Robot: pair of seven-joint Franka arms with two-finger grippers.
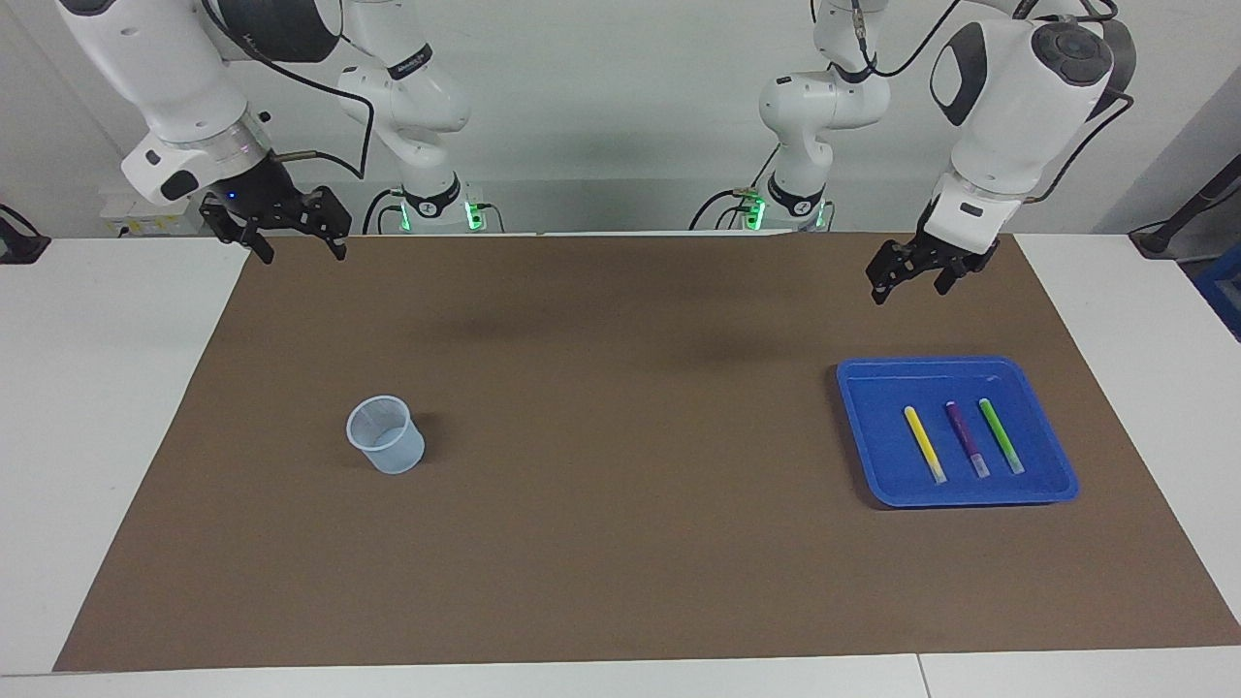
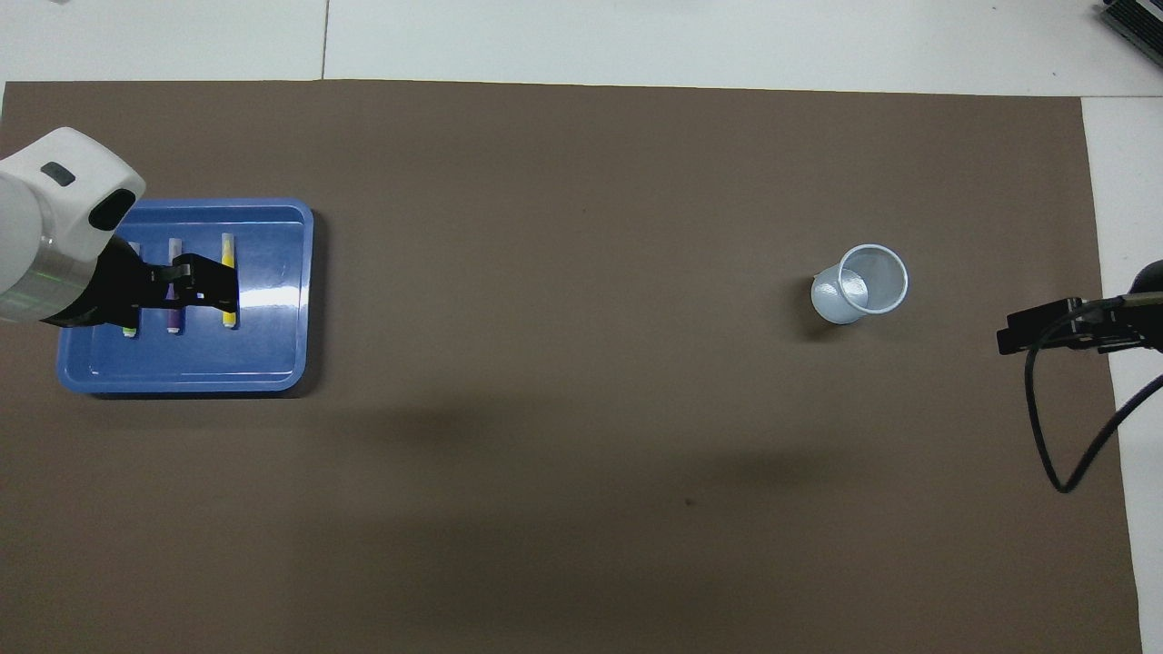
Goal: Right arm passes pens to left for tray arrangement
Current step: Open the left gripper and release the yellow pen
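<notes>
Tray (image 1: 1062, 482): a shallow blue tray is seen lying flat on the brown mat (image 1: 620, 543) toward the left arm's end of the table (image 1: 97, 436).
Pens: three pens are laid side by side inside the tray, parallel and apart from one another, each with its pale end pointed away from the robots.
Yellow pen (image 1: 924, 443): placed at the cup-side end of the row.
Purple pen (image 1: 967, 438): placed in the middle of the row.
Green pen (image 1: 1000, 434): placed at the outer end of the row, toward the table's edge.
Left hand (image 1: 907, 278): held raised in the air and released, with nothing between its fingers; in the facing view it is seen over bare mat between the tray and the robots.
Pens relative to left hand: in the facing view the pens are found at about 5 o'clock from the hand, well apart from it and untouched; in the overhead view the raised hand (image 2: 195, 283) is drawn across the pens and part of each is hidden.
Right hand (image 1: 291, 240): held raised and released, empty, over the mat's corner at the right arm's end of the table; a small green light is shown on its base.
Cup (image 1: 386, 434): a clear plastic cup is stood upright on the mat, at about 5 o'clock from the right hand in the facing view, well apart from the tray.
</notes>
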